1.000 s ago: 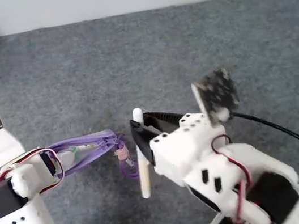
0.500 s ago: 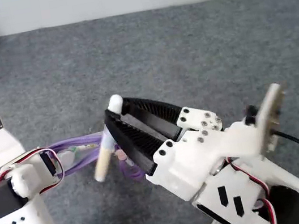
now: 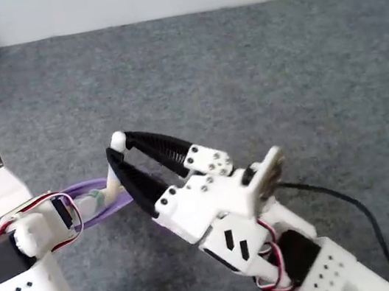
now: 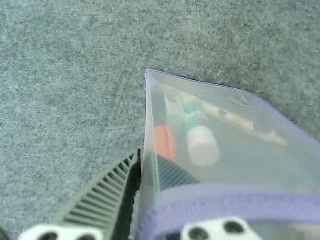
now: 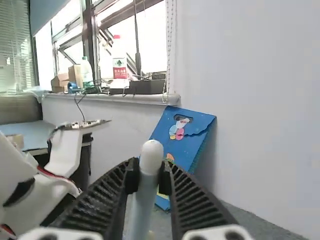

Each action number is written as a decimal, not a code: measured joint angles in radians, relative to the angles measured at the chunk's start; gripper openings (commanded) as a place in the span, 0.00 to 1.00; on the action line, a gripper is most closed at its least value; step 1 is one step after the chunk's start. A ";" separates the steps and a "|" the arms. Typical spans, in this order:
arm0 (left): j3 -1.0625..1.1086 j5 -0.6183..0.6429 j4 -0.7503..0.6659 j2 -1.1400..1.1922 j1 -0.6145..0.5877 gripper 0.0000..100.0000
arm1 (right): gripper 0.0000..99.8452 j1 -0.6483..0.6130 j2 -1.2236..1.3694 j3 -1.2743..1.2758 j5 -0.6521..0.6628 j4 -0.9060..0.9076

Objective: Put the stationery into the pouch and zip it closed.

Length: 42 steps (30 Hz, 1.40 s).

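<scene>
White pen gripped over the mouth of the held pouch

The right end effector has its black fingers closed tight on a white pen. The pen's rounded top pokes above the fingertips, while its lower end runs down to the purple pouch; how far it goes in is hidden. The pouch is off the grey table, near the table's left edge, and most of it is covered by the arms. The left end effector is clamped on the pouch's edge by the purple zipper band, with one finger hidden behind the mesh. Through the mesh show an orange item, a green-and-white tube and a pale stick, their shapes blurred.
</scene>
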 measured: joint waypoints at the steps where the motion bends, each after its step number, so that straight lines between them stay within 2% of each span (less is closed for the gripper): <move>1: 0.000 0.000 0.000 0.000 0.000 0.01 | 0.01 0.002 0.000 0.026 0.023 -0.034; 5: 0.000 0.000 0.000 0.000 0.000 0.01 | 0.01 0.009 0.000 0.083 0.106 -0.095; 8: 0.000 0.000 0.000 0.000 0.000 0.01 | 0.02 -0.015 -0.003 0.098 0.132 -0.038; 12: 0.000 0.000 0.000 0.000 0.000 0.01 | 0.15 -0.095 -0.017 0.101 0.138 0.152; 16: 0.005 0.000 0.000 0.000 0.000 0.01 | 0.27 -0.117 -0.029 0.104 0.143 0.247; 20: 0.005 0.000 0.000 0.000 0.000 0.01 | 0.24 -0.117 -0.106 0.106 0.141 0.336; 24: 0.005 0.000 0.000 0.000 0.000 0.01 | 0.15 -0.115 -0.222 0.106 0.098 0.427; 28: 0.005 0.000 0.000 0.000 0.000 0.01 | 0.03 -0.034 -0.342 0.106 0.025 0.529; 30: 0.005 0.000 0.000 0.000 0.000 0.01 | 0.01 0.021 -0.381 0.106 -0.009 0.594; 33: 0.005 0.000 0.000 0.000 0.000 0.01 | 0.07 0.072 -0.394 0.106 -0.037 0.701; 38: 0.005 0.000 0.000 0.000 0.000 0.01 | 0.26 0.095 -0.394 0.138 -0.046 0.852; 42: 0.005 0.000 0.000 0.000 0.000 0.01 | 0.27 0.100 -0.394 0.184 -0.046 0.873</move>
